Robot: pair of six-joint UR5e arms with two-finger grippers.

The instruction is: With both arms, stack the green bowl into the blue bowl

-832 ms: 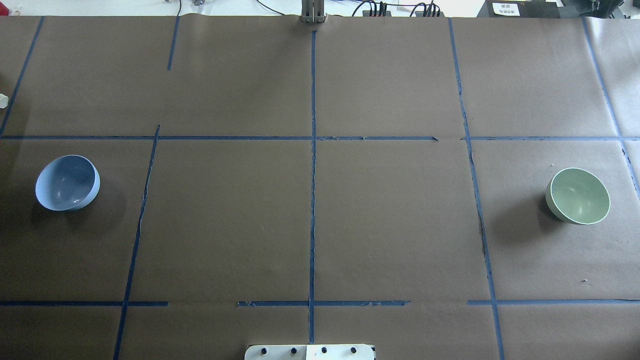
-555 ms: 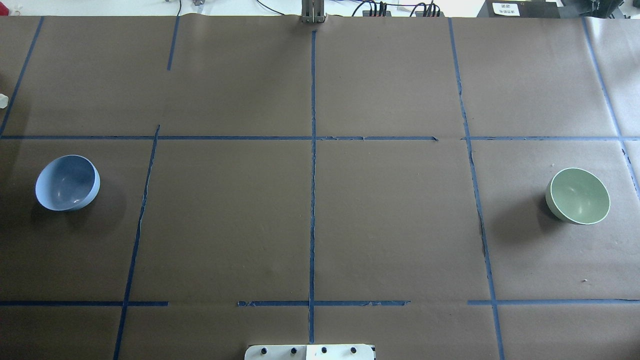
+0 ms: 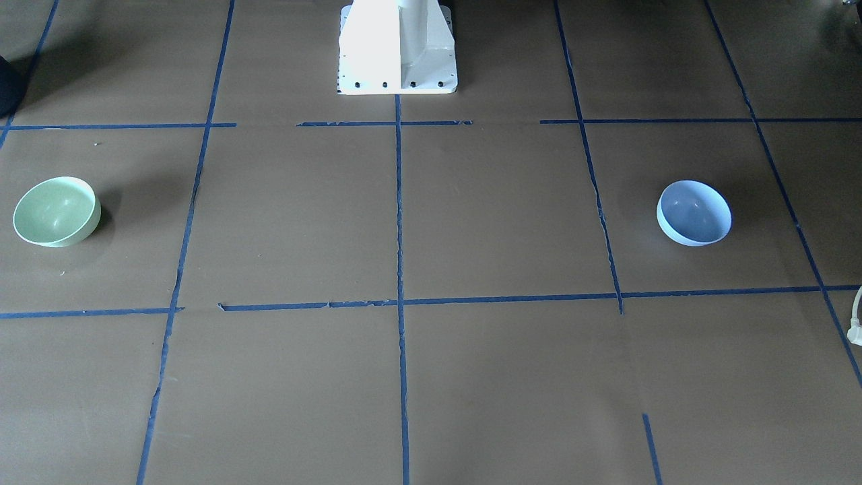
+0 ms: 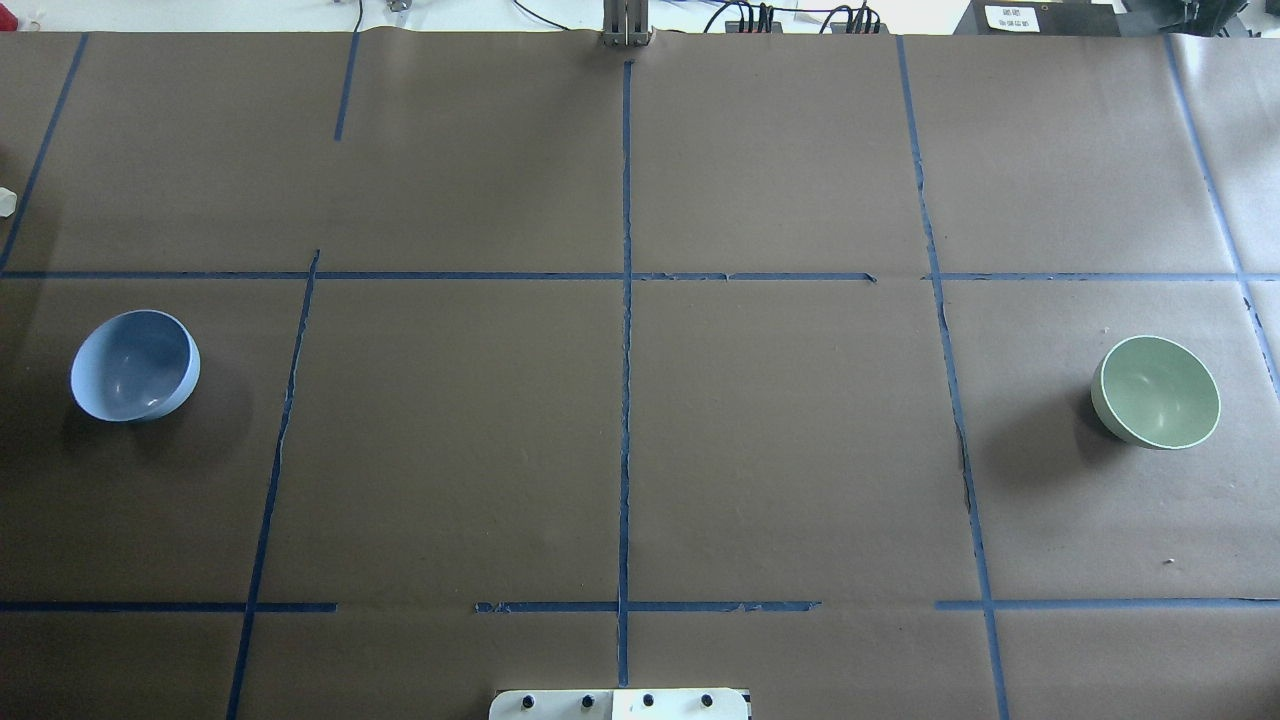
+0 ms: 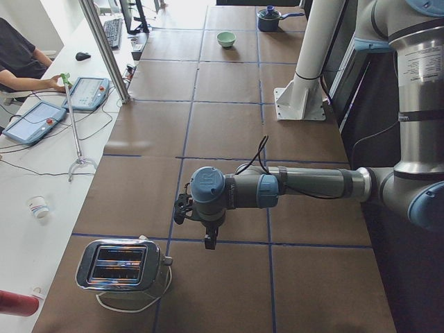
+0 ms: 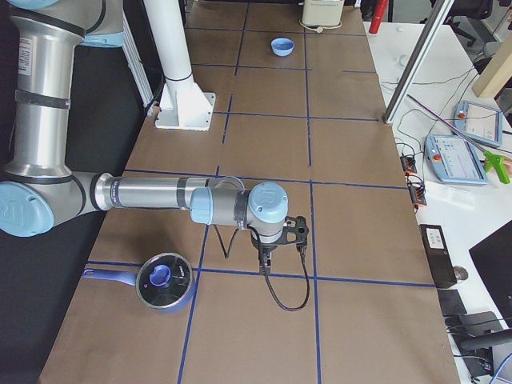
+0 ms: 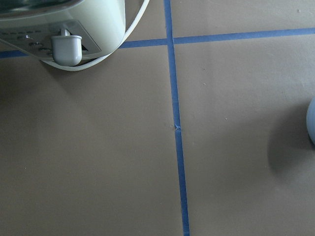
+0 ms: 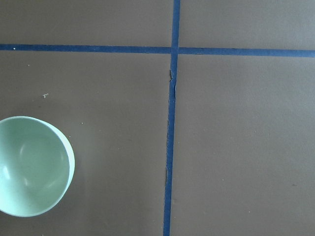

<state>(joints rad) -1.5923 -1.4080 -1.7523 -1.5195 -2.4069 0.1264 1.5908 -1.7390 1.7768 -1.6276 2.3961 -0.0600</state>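
The green bowl [image 4: 1155, 392] stands upright on the brown table at the robot's right; it also shows in the front view [image 3: 56, 211] and at the lower left of the right wrist view [image 8: 29, 166]. The blue bowl [image 4: 134, 365] stands upright at the robot's left, far from the green one [image 3: 693, 213]; only its edge [image 7: 311, 120] shows in the left wrist view. Neither arm shows in the overhead or front view. The left gripper [image 5: 208, 239] and the right gripper [image 6: 264, 262] hang above the table; I cannot tell whether they are open or shut.
A silver toaster [image 5: 121, 267] with a white cord stands at the table's left end, close to the left wrist [image 7: 64, 24]. A pot [image 6: 164, 280] with a blue handle stands at the right end. The white pedestal [image 3: 397, 47] stands mid-table at the robot's side.
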